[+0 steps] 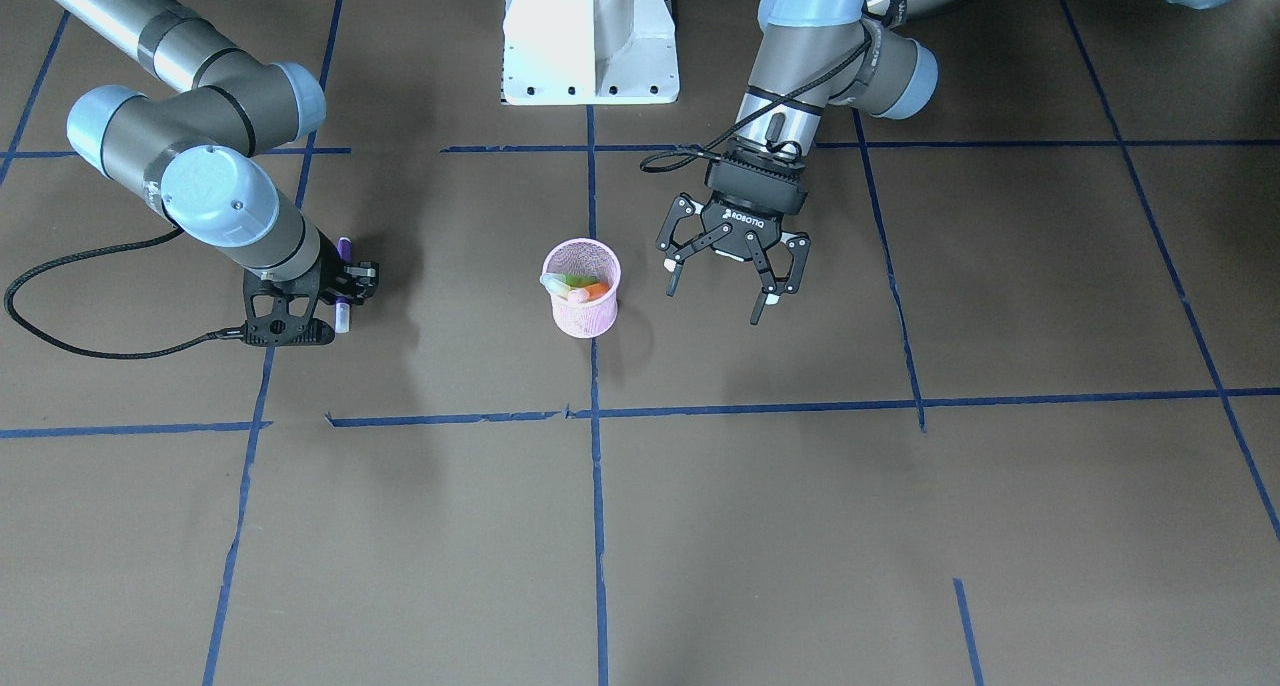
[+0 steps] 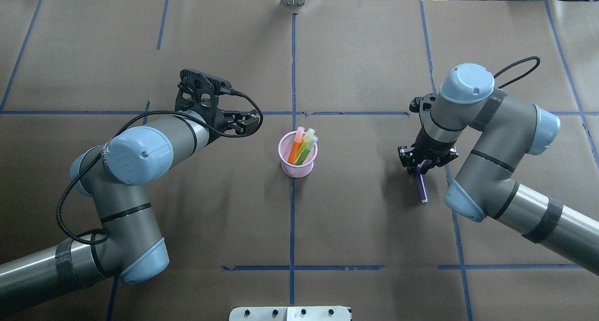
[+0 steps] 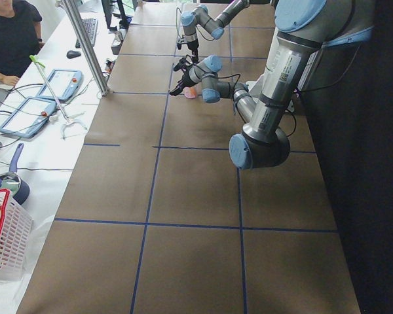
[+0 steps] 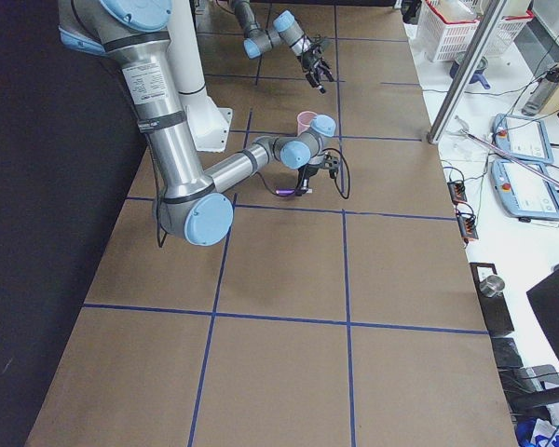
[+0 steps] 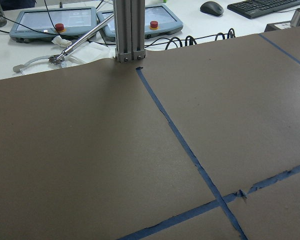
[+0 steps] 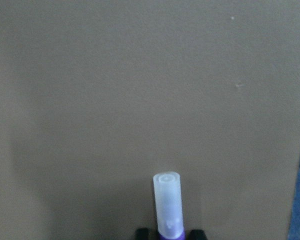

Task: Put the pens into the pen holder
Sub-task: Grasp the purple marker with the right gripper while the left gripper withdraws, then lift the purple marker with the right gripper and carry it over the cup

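Right gripper is closing around purple pen just behind its cap; body overhanging the fingers may pivot and miss the holder. Left gripper open, empty.

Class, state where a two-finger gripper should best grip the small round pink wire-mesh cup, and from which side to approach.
Probably the mesh wall of the small round pink wire-mesh cup, below its rim, coming level from the side. It stands upright, and capped coloured pens jut from its mouth, blocking a top approach. The open left gripper stands nearby.
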